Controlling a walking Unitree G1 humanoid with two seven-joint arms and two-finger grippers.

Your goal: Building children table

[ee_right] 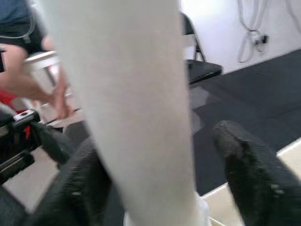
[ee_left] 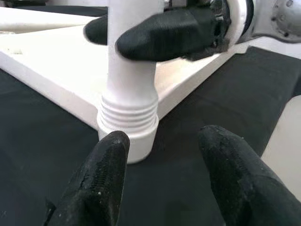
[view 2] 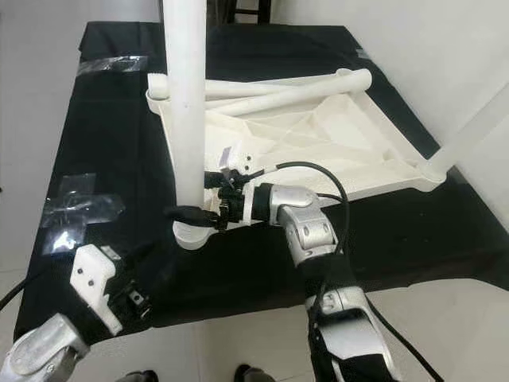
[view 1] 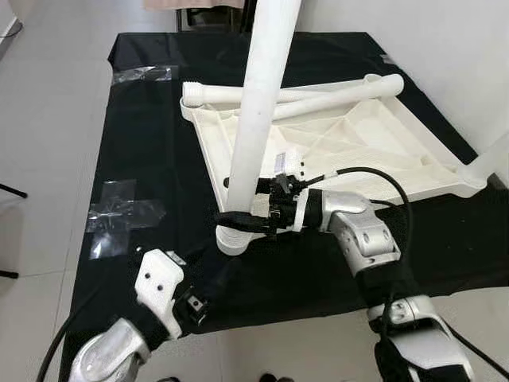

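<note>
Right gripper (view 1: 242, 219): its two black fingers are open around the leg (view 1: 258, 119), low down, just above the threaded end.
Leg: it stands nearly upright in the near corner socket (view 1: 232, 239) of the tabletop (view 1: 374, 135), with some thread rings above the socket rim, so I judge it is not fully screwed in.
Left gripper (ee_left: 162, 176): fingers spread apart, holding nothing, low over the black cloth (view 1: 151, 159) just beside the socket.
Tabletop: it lies upside down on the cloth, with two loose legs (view 1: 318, 99) resting on its far side.
Risk, thread: if the leg leans while it turns, the thread may cross and jam.
Risk, tabletop: nothing holds it, so a twist could slide or turn the whole tabletop.
Risk, grip: the smooth leg may slip inside the fingers.
</note>
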